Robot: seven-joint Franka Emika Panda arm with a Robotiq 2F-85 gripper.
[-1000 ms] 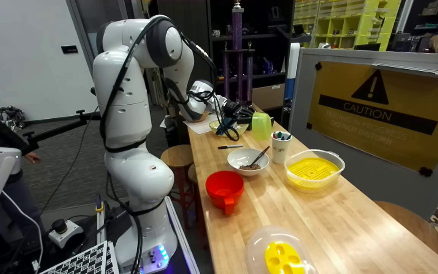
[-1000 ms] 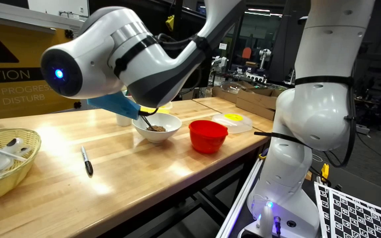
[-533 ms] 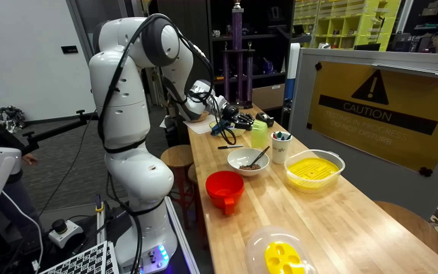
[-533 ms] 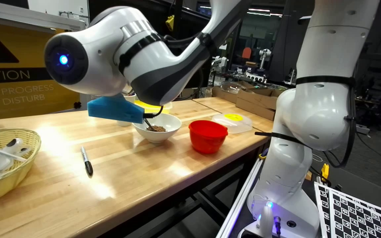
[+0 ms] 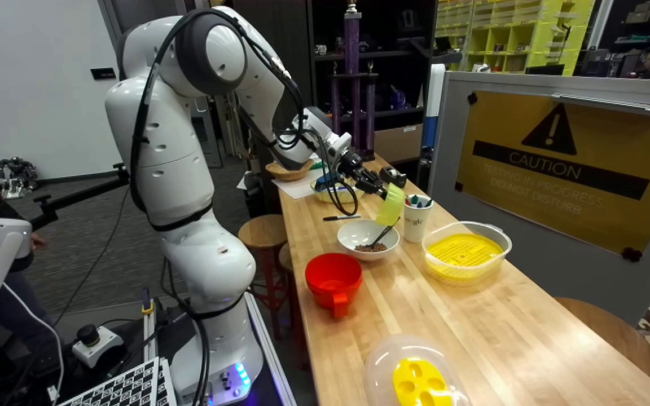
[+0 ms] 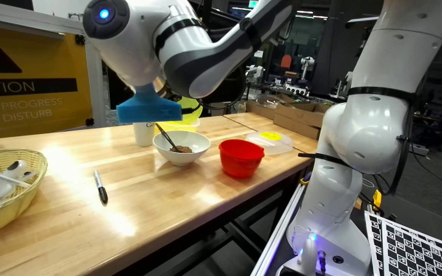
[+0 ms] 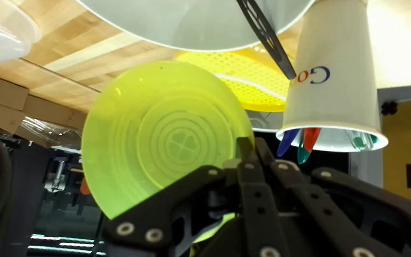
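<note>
A translucent yellow-green cup (image 7: 182, 117) is pinched at its wall by my gripper (image 7: 252, 144), whose fingers are shut on it. Rings on its round base show in the wrist view. In an exterior view the cup (image 5: 391, 206) hangs tilted above the table, close behind the white bowl (image 5: 349, 238). That bowl holds brown bits (image 5: 371, 247) and a dark spoon (image 5: 387, 230). Just beside the held cup stands a white paper cup (image 5: 415, 221) of pens. Elsewhere, the yellow-green cup (image 6: 190, 105) is partly covered by the blue wrist mount (image 6: 149, 109), and the fingers are hidden.
Nearer the base sits a red bowl (image 6: 240, 159). A clear tub with a yellow strainer (image 5: 466, 251) lies past the paper cup. A clear lid with yellow centre (image 5: 415, 383), a black marker (image 5: 342, 217) and a wicker basket (image 6: 33, 191) also occupy the table.
My arm has swung the cup lower and nearer the white bowl and tilted it. In an exterior view the wrist has risen and moved right, uncovering the spoon. The grip stays shut.
</note>
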